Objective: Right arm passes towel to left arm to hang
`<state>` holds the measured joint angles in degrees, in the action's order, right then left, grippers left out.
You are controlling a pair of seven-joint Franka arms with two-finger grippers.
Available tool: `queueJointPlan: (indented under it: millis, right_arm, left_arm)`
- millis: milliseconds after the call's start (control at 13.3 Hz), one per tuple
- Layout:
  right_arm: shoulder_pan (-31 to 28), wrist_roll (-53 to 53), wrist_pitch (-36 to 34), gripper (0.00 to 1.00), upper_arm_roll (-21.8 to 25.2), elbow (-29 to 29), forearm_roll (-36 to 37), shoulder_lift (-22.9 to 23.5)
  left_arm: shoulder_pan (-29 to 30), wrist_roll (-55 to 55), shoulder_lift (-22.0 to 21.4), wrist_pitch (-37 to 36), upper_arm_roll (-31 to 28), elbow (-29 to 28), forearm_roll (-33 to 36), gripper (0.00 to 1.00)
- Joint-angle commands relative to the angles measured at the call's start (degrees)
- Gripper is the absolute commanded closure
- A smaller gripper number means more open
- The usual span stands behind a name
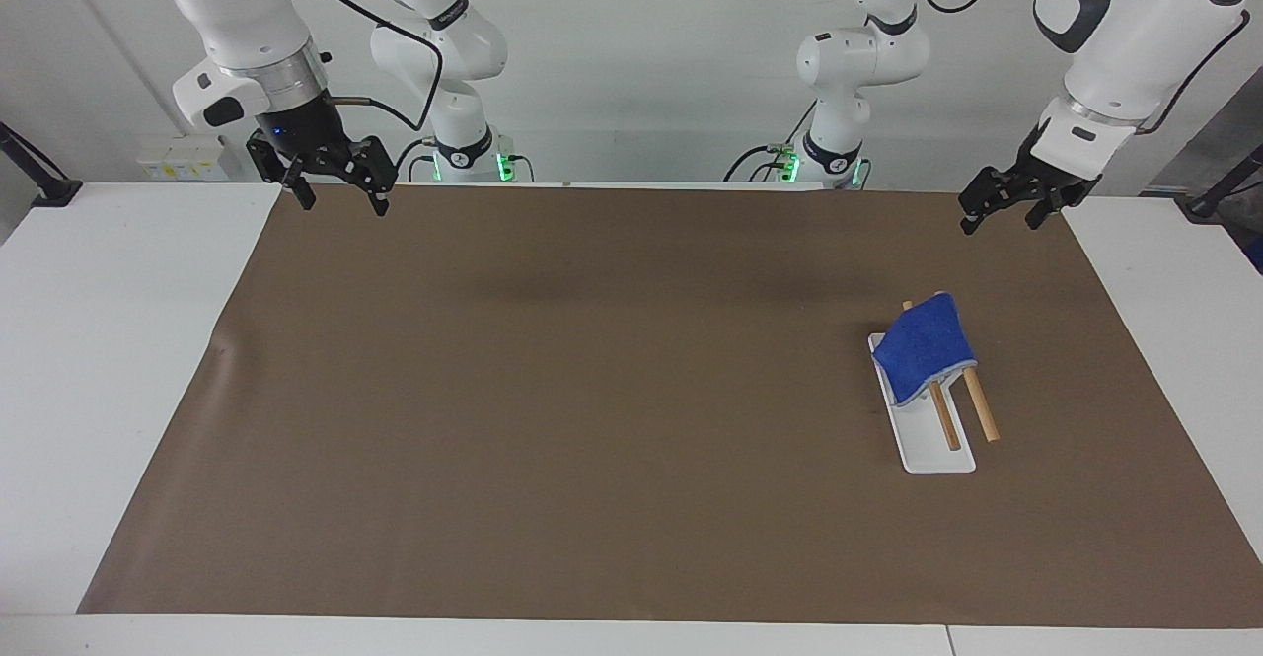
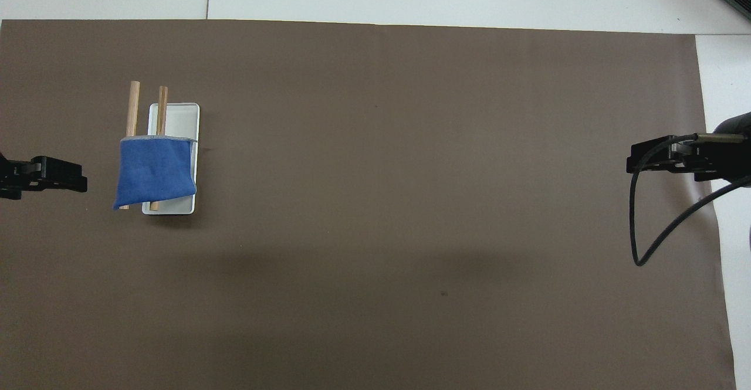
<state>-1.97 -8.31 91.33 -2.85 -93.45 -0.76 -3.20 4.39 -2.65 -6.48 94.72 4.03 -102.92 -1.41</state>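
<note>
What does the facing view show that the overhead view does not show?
Only the facing view shows both arms' white links and the rods slanting up under the towel. Both views show the white table past the mat. Both show the towel draped on the rack, and the left gripper and right gripper, empty with open jaws.

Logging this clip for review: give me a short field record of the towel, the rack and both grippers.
towel: draped over the rack's two rods, toward the left arm's end
rack: white base, on the brown mat
left gripper: open, empty, raised over the mat's edge
right gripper: open, empty, raised over the mat's edge
task: towel hung
</note>
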Motion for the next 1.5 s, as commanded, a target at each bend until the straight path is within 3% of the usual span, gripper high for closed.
queueJointPlan:
  millis: [0,1428]
  right_arm:
    - [-0.84,0.49,-0.62,0.00,-0.58,-0.77,-0.03,-0.84]
    - [-0.22,0.32,-3.70,0.00,-0.85,0.73,0.41,-0.49]
  left_arm:
    - [0.45,-0.34,-1.08,0.03,0.28,-1.14,0.01,0.00]
    - [0.45,-0.34,-1.08,0.03,0.28,-1.14,0.01,0.00]
